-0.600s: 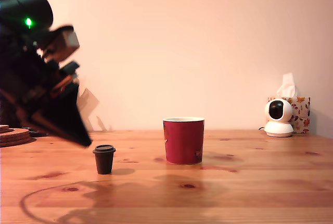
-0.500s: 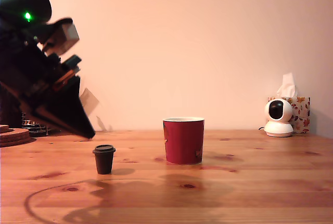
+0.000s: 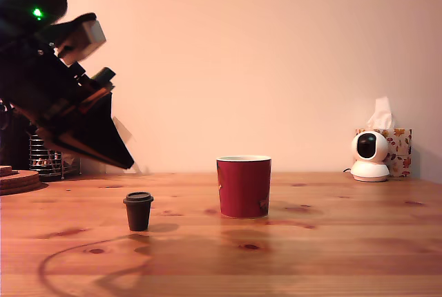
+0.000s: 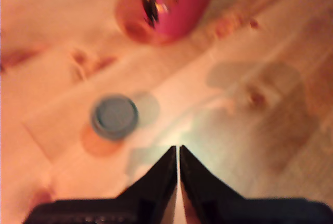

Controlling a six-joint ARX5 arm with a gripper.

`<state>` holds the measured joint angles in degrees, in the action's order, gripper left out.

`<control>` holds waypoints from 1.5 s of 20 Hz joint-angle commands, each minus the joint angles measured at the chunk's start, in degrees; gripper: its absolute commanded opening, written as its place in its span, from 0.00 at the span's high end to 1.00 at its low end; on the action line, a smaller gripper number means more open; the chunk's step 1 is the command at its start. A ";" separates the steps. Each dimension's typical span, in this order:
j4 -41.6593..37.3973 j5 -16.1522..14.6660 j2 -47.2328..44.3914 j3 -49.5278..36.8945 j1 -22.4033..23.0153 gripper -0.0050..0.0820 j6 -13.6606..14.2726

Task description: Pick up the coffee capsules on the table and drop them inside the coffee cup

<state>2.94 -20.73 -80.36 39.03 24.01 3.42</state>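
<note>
Small cup (dark, takeaway-style, lid uppermost) stands upright on the pine table [image 3: 331,255], to the exterior view's left of the red coffee cup [image 3: 244,186] and clearly apart from it. Gripper [image 4: 178,153] hangs tilted downward above the table at the exterior view's left, higher than the small cup, its two black fingers [image 4: 161,174] pressed together and holding nothing. Table planks show dark knots. Against the plain pale wall: a wire-mesh holder [image 3: 52,157], a small white camera [image 3: 369,156], a tissue box [image 3: 396,146].
</note>
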 commanded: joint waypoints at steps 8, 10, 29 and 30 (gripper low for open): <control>-9.62 1.62 0.98 -4.20 0.28 0.33 -4.13; -9.90 1.77 0.96 -4.20 0.28 0.31 -4.13; -20.04 6.16 0.85 -8.61 -1.03 0.31 -4.50; -20.83 6.21 0.76 -8.72 -1.03 0.31 -4.37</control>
<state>-16.45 -14.76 -79.64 31.18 23.14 -1.28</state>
